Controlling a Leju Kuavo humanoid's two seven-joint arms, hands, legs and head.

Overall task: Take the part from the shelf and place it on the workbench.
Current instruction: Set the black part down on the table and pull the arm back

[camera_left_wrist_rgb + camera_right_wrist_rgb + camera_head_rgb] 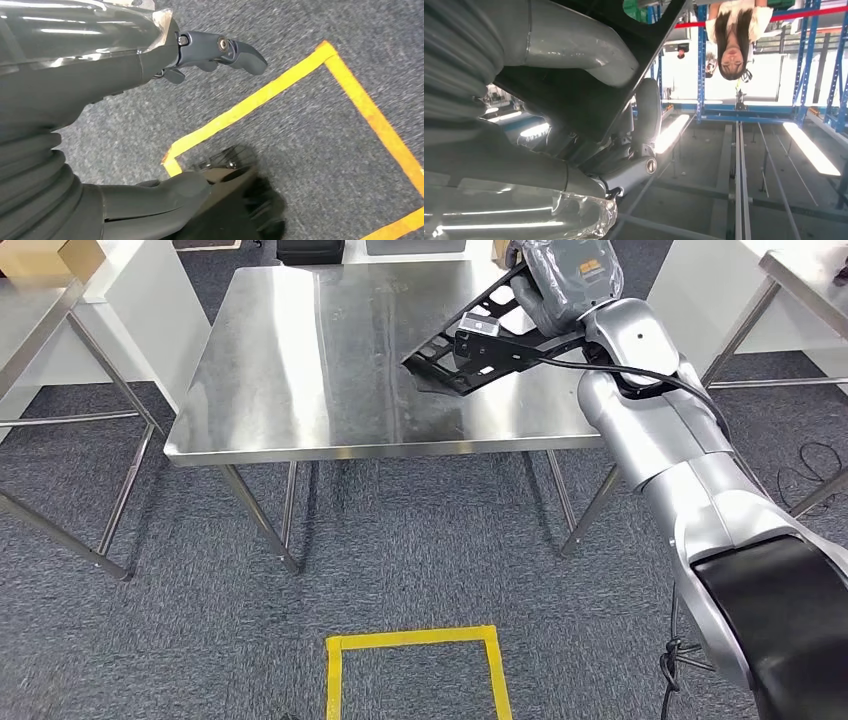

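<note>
From the head view the robot is pretty much at the placing step; the right hand [568, 280] is stretched out over the steel surface [300, 360] and holds the part [478, 348], a flat black frame-like plate, tilted, with its low far corner looking like it's touching or just about touching the metal (hard to call from here) while the gripped end is up in the air; a yellow tape square [415, 640] marks the carpet in front of the surface. In the left wrist view the left hand [215, 52] hangs over the carpet and the same yellow tape, fingers [245, 55] loosely curled with nothing in them. In the right wrist view the fingers [646, 112] and thumb are clamped on the edge of the black part [574, 95], so the grip looks solid; a person [734, 35] stands in the background by blue racking. Best guess for the next move: lower the held end until the plate lies flat on the surface, then let the fingers spread and pull the hand back without dragging the plate along.
</note>
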